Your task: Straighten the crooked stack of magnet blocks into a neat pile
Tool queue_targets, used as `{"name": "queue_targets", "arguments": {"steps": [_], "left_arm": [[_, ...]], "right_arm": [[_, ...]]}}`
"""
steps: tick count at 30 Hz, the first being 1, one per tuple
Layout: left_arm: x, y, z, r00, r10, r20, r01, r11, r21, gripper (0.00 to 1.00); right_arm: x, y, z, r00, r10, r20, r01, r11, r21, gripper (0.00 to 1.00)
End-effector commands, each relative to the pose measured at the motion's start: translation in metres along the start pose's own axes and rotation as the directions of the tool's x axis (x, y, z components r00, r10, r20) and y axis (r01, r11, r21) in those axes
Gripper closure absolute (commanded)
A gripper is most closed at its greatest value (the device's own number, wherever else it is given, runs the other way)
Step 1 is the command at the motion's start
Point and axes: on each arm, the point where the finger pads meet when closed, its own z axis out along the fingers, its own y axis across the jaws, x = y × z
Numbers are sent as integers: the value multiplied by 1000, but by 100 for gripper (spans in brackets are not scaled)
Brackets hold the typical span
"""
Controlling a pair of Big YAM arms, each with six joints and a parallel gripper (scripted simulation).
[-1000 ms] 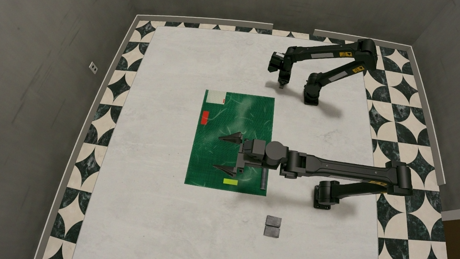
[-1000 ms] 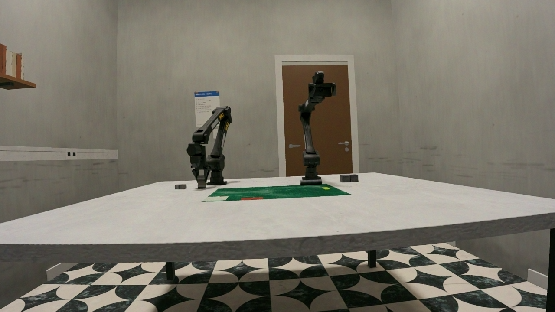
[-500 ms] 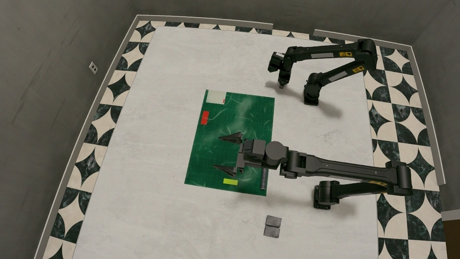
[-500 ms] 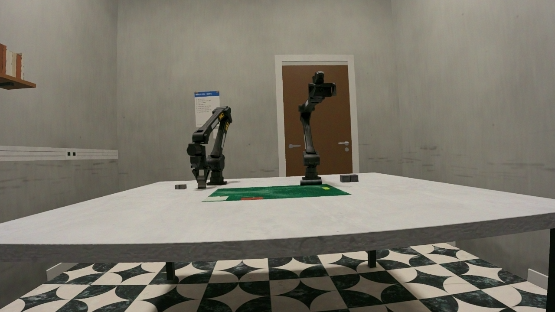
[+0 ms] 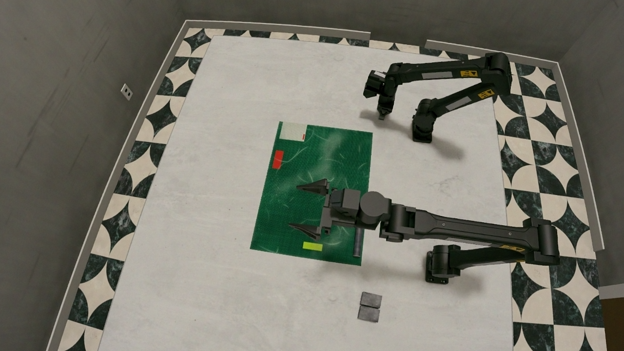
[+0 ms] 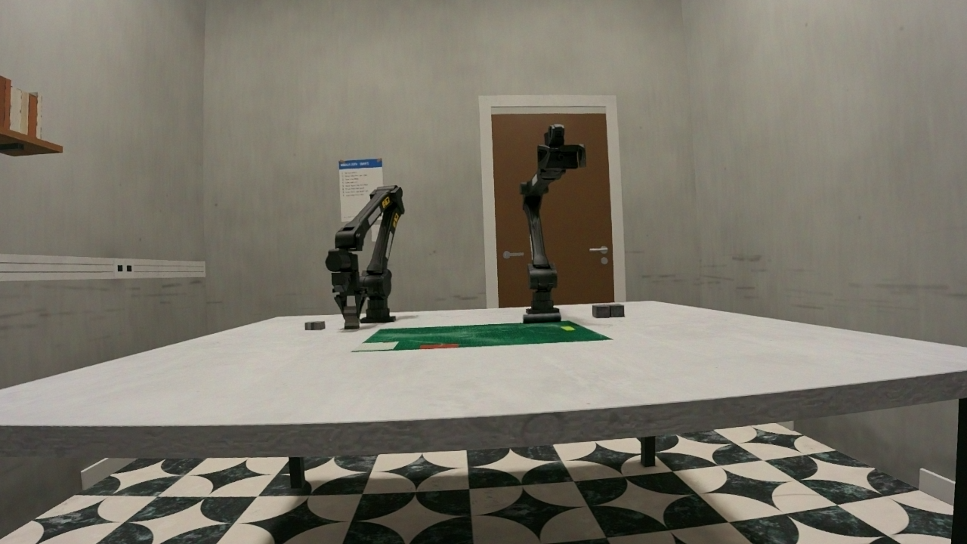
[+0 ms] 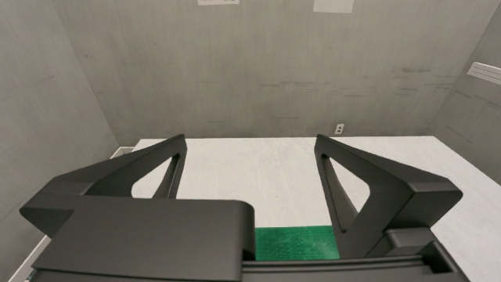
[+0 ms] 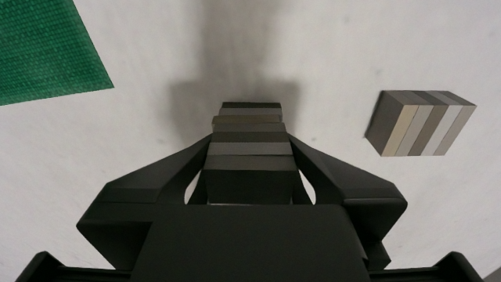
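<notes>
With my right gripper, I'm gripping the crooked stack at middling width, near the far-left corner of the worktop in the exterior view. Its lower blocks are jutting unevenly. Another slanted stack is standing nearby, apart. I'm holding my left gripper wide, hovering above the green mat.

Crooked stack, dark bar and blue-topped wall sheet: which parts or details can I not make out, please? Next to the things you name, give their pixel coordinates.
- Crooked stack (image 8: 249, 148): sides behind the right tool's (image 5: 381, 115) (image 6: 350, 322) (image 8: 250, 135) fingers, right wrist view.
- Dark bar (image 5: 357, 243): upper end under left arm (image 5: 462, 225) (image 6: 535, 233), top view.
- Wall sheet (image 6: 360, 183): writing too small, exterior view.
</notes>
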Motion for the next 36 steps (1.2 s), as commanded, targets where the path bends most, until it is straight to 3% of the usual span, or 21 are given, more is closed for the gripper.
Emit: {"name": "queue_targets", "arguments": {"steps": [1, 17, 18, 20, 26, 31, 32, 36], "left_arm": [[-26, -2, -1, 999, -16, 48, 16, 1000, 4, 0], [-26, -2, -1, 999, -16, 48, 16, 1000, 4, 0], [-26, -2, -1, 999, -16, 48, 16, 1000, 4, 0], [-26, -2, -1, 999, -16, 48, 16, 1000, 4, 0], [-26, -2, -1, 999, -16, 48, 16, 1000, 4, 0], [-26, -2, -1, 999, -16, 48, 16, 1000, 4, 0], [-26, -2, -1, 999, -16, 48, 16, 1000, 4, 0], [-26, -2, -1, 999, -16, 48, 16, 1000, 4, 0]], "right_arm": [[-20, -4, -13, 998, 0, 57, -1, 1000, 16, 22], [-20, -4, -13, 998, 0, 57, -1, 1000, 16, 22], [-5, -2, 9, 1000, 14, 13, -14, 1000, 8, 22], [-5, -2, 15, 1000, 13, 12, -13, 1000, 9, 22], [-20, -4, -3, 998, -6, 62, 5, 1000, 17, 22], [-20, -4, 0, 999, 1, 48, -1, 1000, 14, 22], [-18, -4, 0, 999, 1, 48, -2, 1000, 14, 51], [-20, -5, -1, 999, 3, 49, -4, 1000, 15, 51]]}}
